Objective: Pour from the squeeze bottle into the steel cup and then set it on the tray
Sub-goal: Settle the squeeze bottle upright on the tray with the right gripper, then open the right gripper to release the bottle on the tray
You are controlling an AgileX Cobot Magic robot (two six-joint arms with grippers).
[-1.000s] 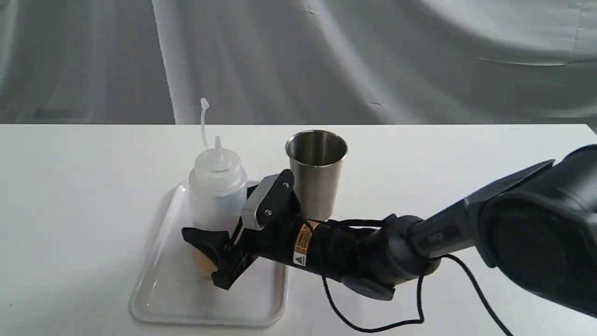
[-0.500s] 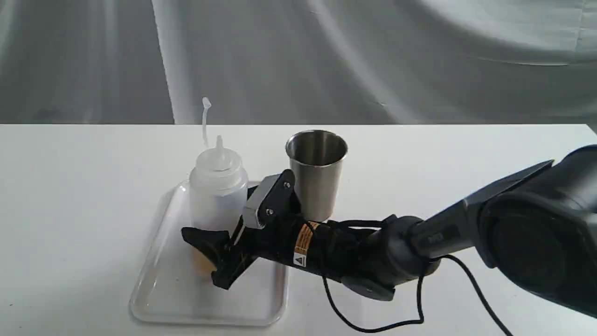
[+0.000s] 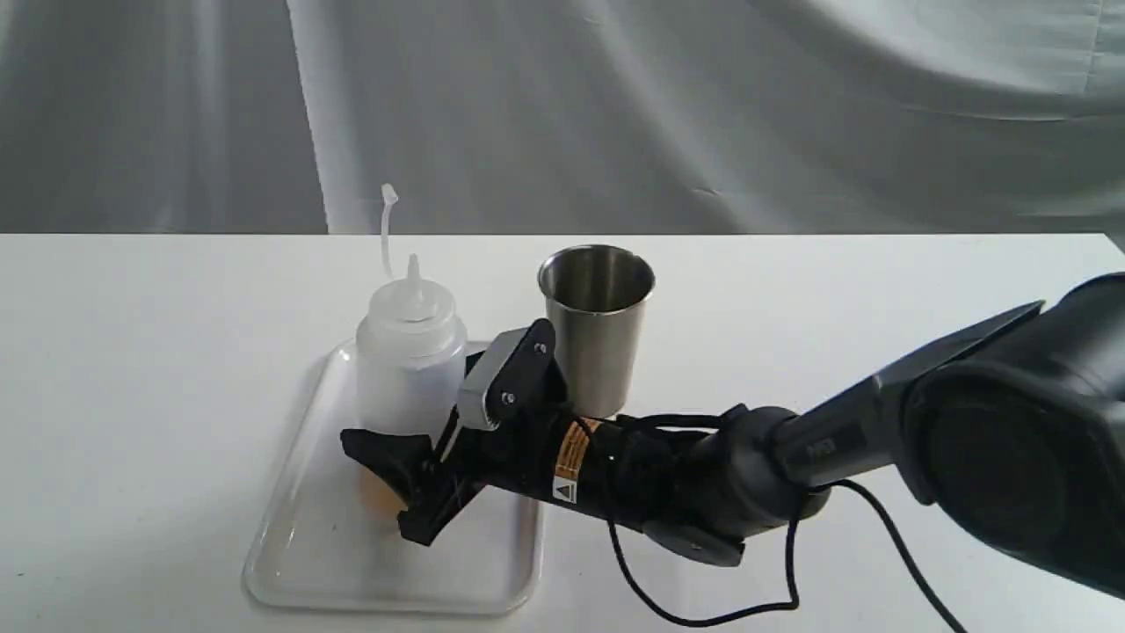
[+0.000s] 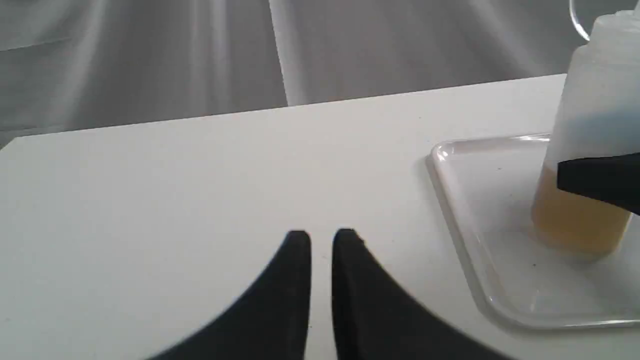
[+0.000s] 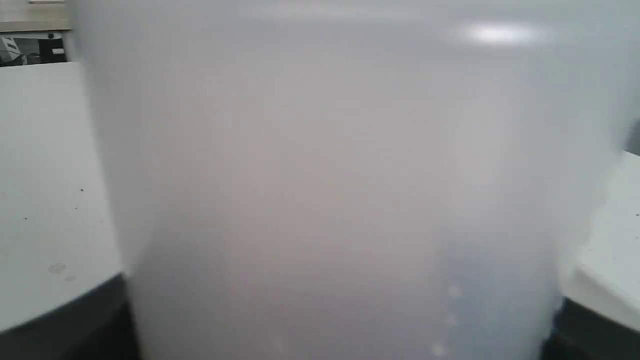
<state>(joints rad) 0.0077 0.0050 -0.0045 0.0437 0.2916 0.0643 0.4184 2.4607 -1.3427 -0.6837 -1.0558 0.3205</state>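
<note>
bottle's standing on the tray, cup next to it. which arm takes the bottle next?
Right. The right gripper straddles the squeeze bottle on the tray, with the steel cup close beside it. The left gripper is over the table, away from the tray, jaws nearly together.

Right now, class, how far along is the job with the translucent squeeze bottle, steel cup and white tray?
Done: the translucent whitish squeeze bottle stands upright on the glossy white rectangular tray. In hand: the right gripper brackets its lower body; gripping or released, unclear. Left: withdraw the arm. The brushed steel cup sits beside the tray; its contents cannot be seen.
</note>
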